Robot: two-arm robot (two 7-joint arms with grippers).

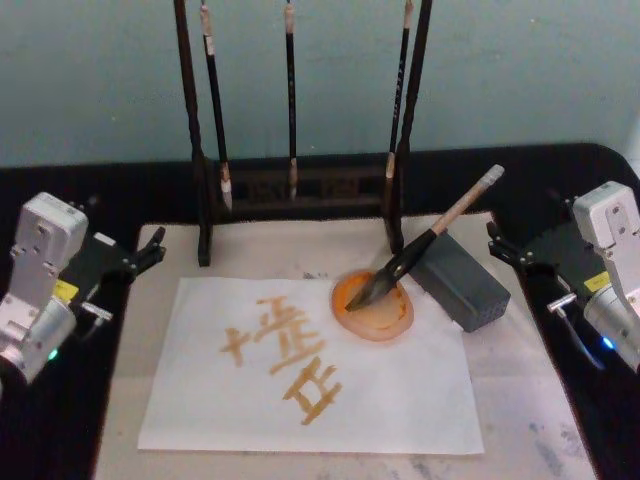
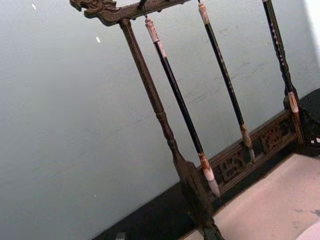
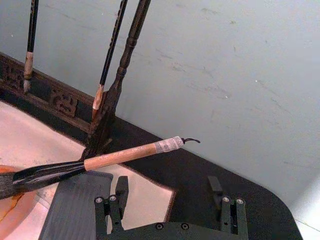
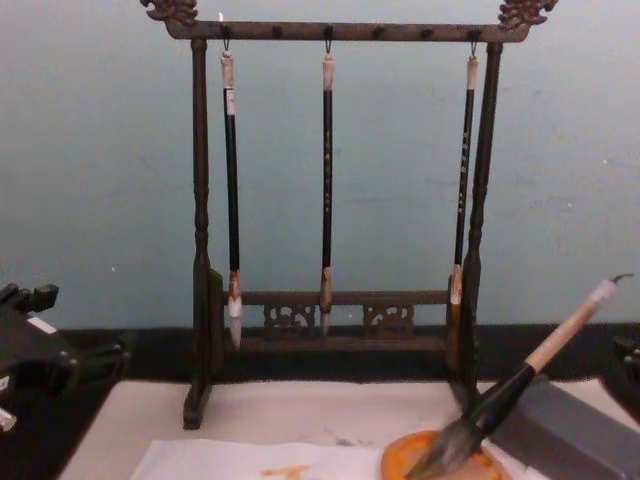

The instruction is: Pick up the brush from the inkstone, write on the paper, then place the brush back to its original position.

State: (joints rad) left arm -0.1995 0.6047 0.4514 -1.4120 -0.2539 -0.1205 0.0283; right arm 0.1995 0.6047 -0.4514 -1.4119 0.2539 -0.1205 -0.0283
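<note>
You'll find the brush lying unheld, its bristles in the orange dish at the far right corner of the paper and its handle propped on the grey inkstone. Orange strokes mark the paper. The left gripper sits left of the mat and the right gripper sits right of it, both spread wide and empty.

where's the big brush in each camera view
head view: brush right of centre, bristles in the orange dish, handle leaning on the grey block.
chest view: lower right, slanting up toward the right edge.
right wrist view: lying over the grey block, in front of a rack post.
left wrist view: the rack with three thin brushes.
shared landmark: the wooden rack.
</note>
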